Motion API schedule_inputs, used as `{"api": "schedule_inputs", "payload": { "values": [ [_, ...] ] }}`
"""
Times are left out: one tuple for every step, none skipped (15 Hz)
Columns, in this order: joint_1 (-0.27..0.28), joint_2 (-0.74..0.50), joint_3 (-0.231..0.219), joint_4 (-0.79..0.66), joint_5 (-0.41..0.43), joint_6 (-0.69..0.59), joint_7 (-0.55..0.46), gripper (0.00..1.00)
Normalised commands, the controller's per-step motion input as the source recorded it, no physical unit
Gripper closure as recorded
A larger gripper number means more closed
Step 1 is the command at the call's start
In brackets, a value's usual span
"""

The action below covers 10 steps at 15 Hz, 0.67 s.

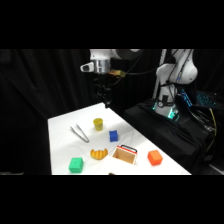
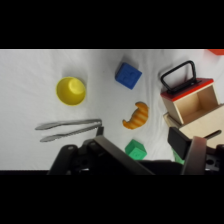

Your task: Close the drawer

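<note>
Pale wooden drawer (image 2: 200, 107) with black loop handle pulled open, cabinet cut off at wrist view's right edge, white arm's gripper (image 1: 100, 65) high above table, finger state unclear.

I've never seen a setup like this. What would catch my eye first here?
Probably the bright little things scattered on the white table: a yellow cup, a blue block, an orange croissant and metal tongs. At the table's near edge sits the drawer, pulled open, its black loop handle on the far side. The white arm's end effector hangs high above the far end.
</note>
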Motion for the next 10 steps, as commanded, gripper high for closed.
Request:
{"api": "schedule_inputs", "payload": {
  "values": [
    [-0.005, 0.02, 0.02, 0.02, 0.021, 0.03, -0.02, 0.0],
    [0.004, 0.02, 0.029, 0.01, 0.03, 0.08, -0.02, 0.0],
    [0.019, 0.0, 0.042, -0.03, 0.04, 0.12, -0.05, 0.0],
    [0.027, -0.02, 0.048, -0.06, 0.055, 0.13, -0.06, 0.0],
    [0.042, -0.04, 0.061, -0.14, 0.062, 0.2, -0.08, 0.0],
    [0.053, -0.06, 0.071, -0.2, 0.075, 0.25, -0.11, 0.0],
    [0.062, -0.07, 0.076, -0.25, 0.079, 0.3, -0.13, 0.0],
    [0.066, -0.08, 0.073, -0.27, 0.077, 0.33, -0.17, 0.0],
    [0.07, -0.07, 0.068, -0.29, 0.105, 0.36, -0.22, 0.0],
    [0.072, -0.05, 0.059, -0.3, 0.152, 0.37, -0.28, 0.0]
  ]
}}
